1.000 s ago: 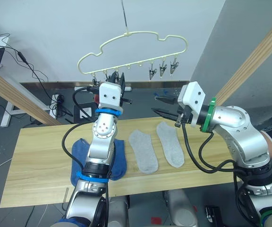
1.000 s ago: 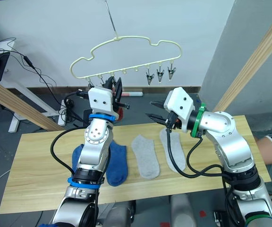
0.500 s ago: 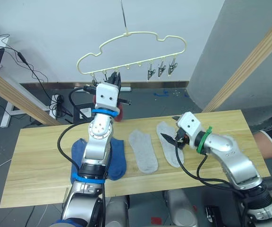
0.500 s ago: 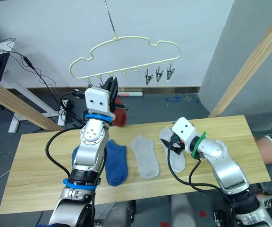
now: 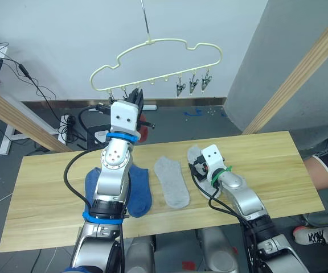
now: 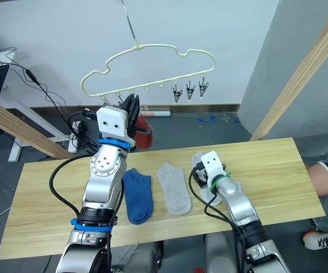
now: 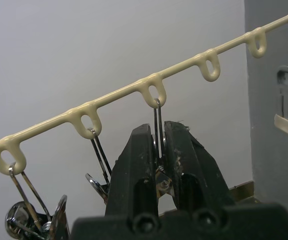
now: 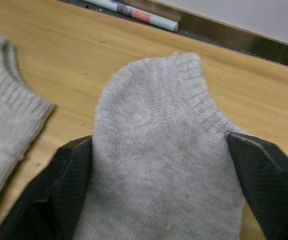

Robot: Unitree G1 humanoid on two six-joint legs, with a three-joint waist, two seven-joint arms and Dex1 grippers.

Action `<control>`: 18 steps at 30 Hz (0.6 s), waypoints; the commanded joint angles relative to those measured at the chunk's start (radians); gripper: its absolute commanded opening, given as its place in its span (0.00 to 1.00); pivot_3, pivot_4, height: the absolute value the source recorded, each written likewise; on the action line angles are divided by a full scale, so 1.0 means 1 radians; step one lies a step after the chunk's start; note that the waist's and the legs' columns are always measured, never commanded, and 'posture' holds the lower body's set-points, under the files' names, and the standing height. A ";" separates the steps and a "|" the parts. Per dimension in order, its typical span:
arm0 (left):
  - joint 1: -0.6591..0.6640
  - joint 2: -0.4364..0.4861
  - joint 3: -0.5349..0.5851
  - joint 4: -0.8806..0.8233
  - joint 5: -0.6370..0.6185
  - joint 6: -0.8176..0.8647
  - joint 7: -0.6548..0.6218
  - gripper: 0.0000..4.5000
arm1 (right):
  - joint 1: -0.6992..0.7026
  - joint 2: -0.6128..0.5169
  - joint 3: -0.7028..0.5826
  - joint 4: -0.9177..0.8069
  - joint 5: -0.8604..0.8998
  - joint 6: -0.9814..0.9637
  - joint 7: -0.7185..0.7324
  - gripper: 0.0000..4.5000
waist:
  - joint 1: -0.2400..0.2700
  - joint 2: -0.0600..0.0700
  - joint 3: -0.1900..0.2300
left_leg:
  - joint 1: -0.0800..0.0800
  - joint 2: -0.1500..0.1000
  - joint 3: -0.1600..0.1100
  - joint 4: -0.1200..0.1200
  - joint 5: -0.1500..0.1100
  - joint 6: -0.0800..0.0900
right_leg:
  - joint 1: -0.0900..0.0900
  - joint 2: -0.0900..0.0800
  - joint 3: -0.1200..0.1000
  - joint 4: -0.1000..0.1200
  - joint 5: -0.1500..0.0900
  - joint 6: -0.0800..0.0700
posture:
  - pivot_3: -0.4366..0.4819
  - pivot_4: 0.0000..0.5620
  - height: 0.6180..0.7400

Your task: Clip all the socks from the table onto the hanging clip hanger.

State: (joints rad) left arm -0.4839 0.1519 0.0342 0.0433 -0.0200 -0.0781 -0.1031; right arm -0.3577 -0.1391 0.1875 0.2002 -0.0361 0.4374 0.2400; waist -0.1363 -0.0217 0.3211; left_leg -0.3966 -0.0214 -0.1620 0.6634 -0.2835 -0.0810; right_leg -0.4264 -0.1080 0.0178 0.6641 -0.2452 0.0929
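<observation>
The pale yellow clip hanger (image 5: 167,40) hangs over the back of the table (image 5: 278,170). My left gripper (image 7: 156,132) is raised to its row of clips and shut on one wire clip (image 7: 157,112) toward the left. A rust red object shows beside that wrist, mostly hidden; I cannot tell what, if anything, holds it. Blue socks (image 5: 136,190) and a grey sock (image 5: 172,181) lie flat on the table. My right gripper (image 8: 159,140) is down on the table, open, its fingers (image 8: 64,195) on either side of the second grey sock (image 8: 154,165).
Three free clips (image 5: 192,84) hang at the hanger's right end. Slanted wooden poles stand at the left (image 5: 16,114) and right (image 5: 300,74). A person's leg (image 5: 323,170) is at the table's right end. Cables lie on the floor behind.
My right arm has dropped from mid-air above the table down onto the right grey sock. The left gripper has stayed at the hanger's clips.
</observation>
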 commanded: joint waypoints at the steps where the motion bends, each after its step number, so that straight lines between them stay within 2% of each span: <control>1: 0.011 0.007 0.009 -0.046 -0.015 0.012 -0.014 0.01 | 0.018 0.002 -0.022 0.035 0.012 0.012 0.005 0.66 | 0.000 0.000 0.000 | 0.001 0.000 0.000 0.000 0.000 0.000 | 0.001 0.000 0.000 0.000 0.000 0.000 | 0.27 0.59 1.00; 7: 0.021 0.023 0.026 -0.073 -0.070 0.057 -0.066 0.01 | 0.026 -0.002 -0.012 0.012 0.006 0.003 0.030 0.20 | -0.002 0.000 0.000 | 0.002 0.000 0.000 0.000 0.000 0.000 | 0.002 0.000 0.000 0.000 0.000 0.000 | 0.28 0.59 1.00; 10: 0.025 0.036 0.036 -0.096 -0.117 0.090 -0.107 0.01 | 0.030 -0.020 0.010 -0.032 -0.009 -0.013 0.054 0.01 | -0.002 0.000 0.000 | 0.002 0.000 0.000 0.000 0.000 0.000 | 0.002 0.000 0.000 0.000 0.000 0.000 | 0.28 0.59 1.00; 18: 0.009 0.080 0.097 -0.188 -0.325 0.286 -0.221 0.01 | -0.024 -0.151 0.172 -0.263 -0.125 -0.160 0.196 0.00 | -0.005 0.000 0.000 | 0.002 0.000 0.000 0.000 0.000 0.000 | 0.002 0.000 0.000 0.000 0.000 0.000 | 0.29 0.61 1.00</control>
State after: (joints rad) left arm -0.4667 0.2197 0.1075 -0.0889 -0.2941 0.1717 -0.3000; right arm -0.3564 -0.2855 0.3237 0.0210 -0.1345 0.3383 0.3996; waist -0.1414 -0.0216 0.3212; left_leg -0.3945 -0.0212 -0.1617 0.6632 -0.2836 -0.0808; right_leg -0.4246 -0.1076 0.0181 0.6640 -0.2453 0.0934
